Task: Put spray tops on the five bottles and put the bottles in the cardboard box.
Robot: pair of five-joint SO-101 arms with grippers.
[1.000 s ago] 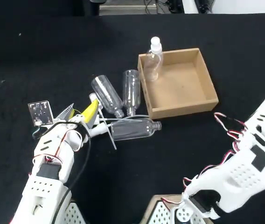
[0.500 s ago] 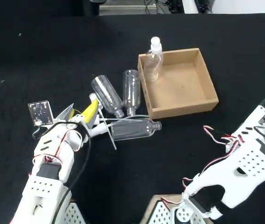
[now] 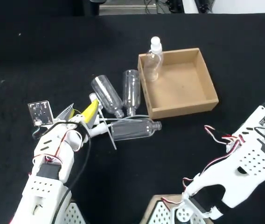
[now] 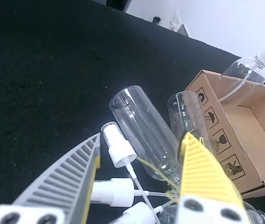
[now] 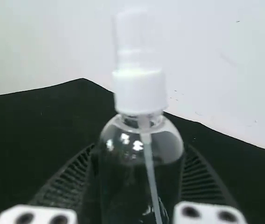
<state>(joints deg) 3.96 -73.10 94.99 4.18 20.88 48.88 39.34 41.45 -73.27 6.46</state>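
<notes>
Starting at the left of the black tabletop (image 3: 30, 56), the left end effector (image 4: 142, 140) hovers with its grey and yellow jaws spread wide, grasping nothing. It hangs directly over what look like three loose spray tops (image 4: 117, 148), white, each trailing a thin dip tube. Just beyond them lie three uncapped bottles (image 3: 107, 95), clear and on their sides. Two lie next to each other with their necks toward the arm, and one of these is just beside the box wall. The third lies crosswise nearer the arm, its open neck pointing right.

Next comes the open cardboard box (image 3: 207, 79). One boxed bottle (image 3: 154, 58), already fitted with a spray top, stands in its far left corner, leaning on the wall.

At the far right, well apart from the box, the right end effector (image 5: 139, 179) is opening around the held bottle (image 5: 139, 144), whose white sprayer points up.

The step in hand appears to be delivering this second finished bottle. The next move calls for carrying it left over the box wall, lowering it onto the bare floor beside the first without toppling it, and then letting go. Three bottles remain to be capped.

As for writing, the box's left outer wall carries a column of small black handling symbols. No words can be read on the bottles or tops.
</notes>
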